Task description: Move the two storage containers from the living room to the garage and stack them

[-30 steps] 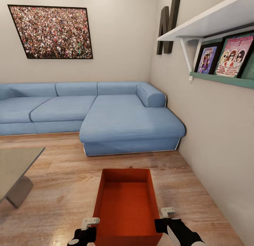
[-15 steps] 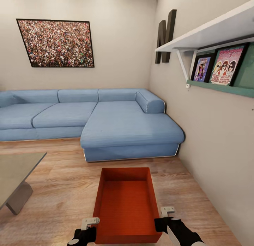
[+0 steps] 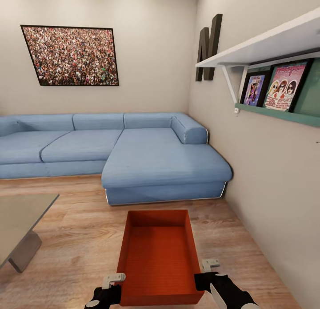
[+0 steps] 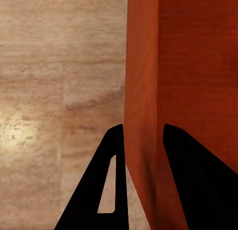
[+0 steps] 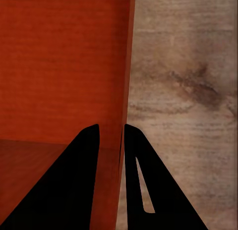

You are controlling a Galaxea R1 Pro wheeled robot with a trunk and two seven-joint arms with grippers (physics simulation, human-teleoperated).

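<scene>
Orange-red plastic container (image 3: 159, 255), rectangular, open top, finely ribbed bottom, held over light wood-plank floor (image 3: 75, 238) before blue sofa (image 3: 133, 153). Left gripper (image 4: 144, 133) pinches its left wall, right gripper (image 5: 111, 131) its right wall, fingers closed on thin walls.

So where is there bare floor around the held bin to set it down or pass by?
Bare wood floor lies between the grey table and the orange bin, and ahead up to the sofa. A narrower strip runs between bin and right wall. Both claws, left and right, clamp its side walls.
</scene>
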